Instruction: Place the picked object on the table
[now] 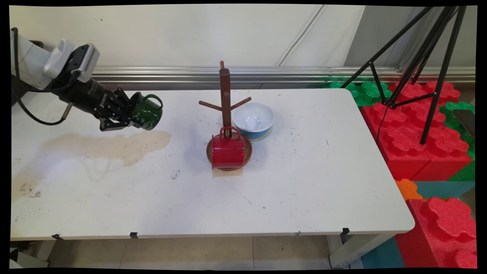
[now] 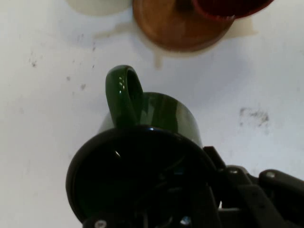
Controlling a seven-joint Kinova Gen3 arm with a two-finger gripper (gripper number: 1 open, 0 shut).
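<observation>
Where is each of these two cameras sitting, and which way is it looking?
Main view: fixed above the table's near side, looking across it to the wall; shows the arm and tool holding a green mug at left.
Hand view: on the hand, looking along the tool down at the table; black linkage at bottom.
Shared: green mug, red mug, the rack's base.

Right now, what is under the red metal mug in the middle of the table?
The red metal mug lies on the round brown base of the wooden mug tree. A beige patch shows below the base. The mug covers most of the base.
</observation>
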